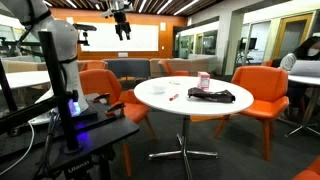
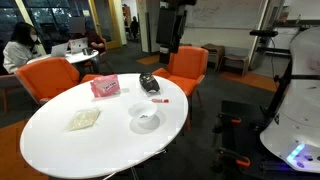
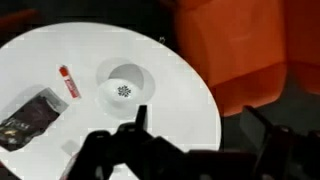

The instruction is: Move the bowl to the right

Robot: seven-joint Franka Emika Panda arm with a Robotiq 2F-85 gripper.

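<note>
The small white bowl [image 3: 125, 90] sits on the round white table [image 3: 180, 95], with a dark mark at its bottom. It also shows in an exterior view [image 2: 146, 121], near the table's edge. My gripper [image 3: 200, 125] is open and empty. It hangs high above the table in both exterior views [image 1: 122, 30] [image 2: 170, 45]. In the wrist view its two dark fingers straddle the table's edge, below and to the right of the bowl and apart from it.
A red marker [image 3: 68, 82] and a flat black pouch [image 3: 28, 118] lie left of the bowl in the wrist view. A pink-and-white package [image 1: 204, 80] stands on the table. A pale flat packet [image 2: 84, 119] lies there too. Orange chairs [image 3: 250, 50] ring the table.
</note>
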